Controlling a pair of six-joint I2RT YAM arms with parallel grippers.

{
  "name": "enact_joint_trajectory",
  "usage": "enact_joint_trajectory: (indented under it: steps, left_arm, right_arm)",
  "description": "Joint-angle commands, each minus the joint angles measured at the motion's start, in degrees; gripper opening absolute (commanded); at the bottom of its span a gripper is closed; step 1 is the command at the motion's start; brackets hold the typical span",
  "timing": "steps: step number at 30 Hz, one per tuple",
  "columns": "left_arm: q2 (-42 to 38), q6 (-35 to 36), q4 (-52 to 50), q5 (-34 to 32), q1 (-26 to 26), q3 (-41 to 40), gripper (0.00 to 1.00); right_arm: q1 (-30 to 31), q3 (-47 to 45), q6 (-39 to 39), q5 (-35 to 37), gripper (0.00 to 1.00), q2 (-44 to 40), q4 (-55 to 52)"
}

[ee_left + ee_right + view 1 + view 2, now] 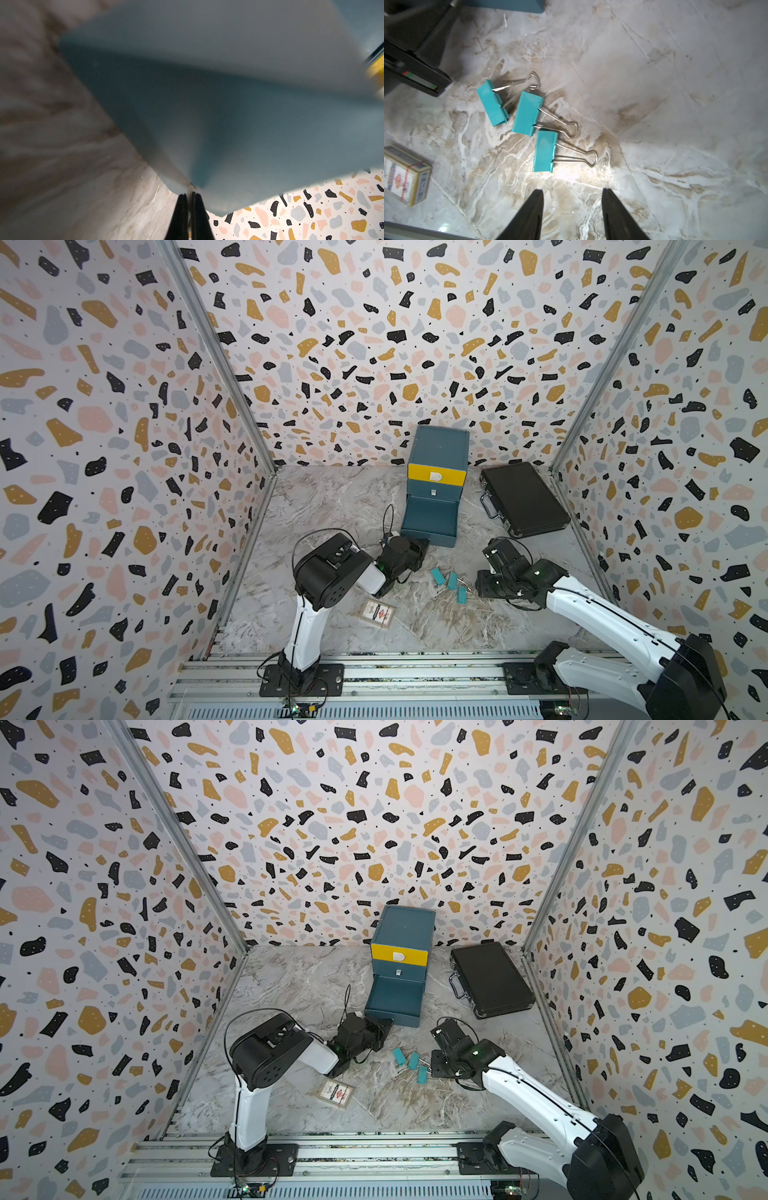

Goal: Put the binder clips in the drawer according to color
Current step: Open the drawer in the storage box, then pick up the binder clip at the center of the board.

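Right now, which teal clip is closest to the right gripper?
The end clip, lying farthest from the drawer: the open right gripper is just short of it, while the other two clips lie farther away.

arms (307, 626): white shells, black joints | cables (316, 533): black | right hand (572, 190): black tapered fingers (529, 214)

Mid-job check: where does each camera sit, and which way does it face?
Top views: high above the arm bases, looking down at the table; both arms, drawer, teal binder clips.
Left wrist: close against the blurred drawer; shut left end effector shows.
Right wrist: above the clips, facing down; open right end effector shows.
Shared: top and right wrist both show clips, card pack.
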Motion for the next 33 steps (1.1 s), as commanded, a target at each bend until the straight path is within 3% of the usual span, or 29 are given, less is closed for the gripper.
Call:
enact_joint_trajectory:
  steps: [1, 5, 10, 17, 23, 27, 33]
  left_arm:
    - [-1.28, 0.46, 0.93, -0.47, -0.38, -1.11, 0.13]
    - [-4.08, 1.12, -2.45, -0.93, -0.56, -2.60, 0.38]
    - [-11.23, 3.52, -12.45, -0.91, -0.91, -4.24, 0.55]
    - [-24.28, 7.31, -29.98, -2.19, -0.93, -8.24, 0.55]
    - [-38.43, 17.37, -51.71, -7.34, -0.94, -6.86, 0.57]
    - [-46.00, 24.06, -64.78, -11.62, -0.89, -4.06, 0.57]
    - [-54.59, 30.46, -72.98, -13.73, 0.47, -4.08, 0.56]
  right_arm:
    - [3.60, 1.56, 4.10, 2.50, 0.54, 1.15, -2.17]
    - [7.86, 1.48, 8.92, 2.34, 0.57, 5.59, 0.06]
    - [10.59, 2.12, 15.18, 2.45, 0.62, 10.46, 2.44]
    - [11.39, 1.95, 20.82, 1.55, 0.65, 16.56, 6.09]
    - [11.28, 1.79, 23.36, 2.70, 0.63, 19.77, 9.31]
    - [11.08, 2.84, 23.91, 3.08, 0.59, 22.68, 9.77]
    - [10.58, 2.61, 24.35, 2.96, 0.51, 25.09, 10.32]
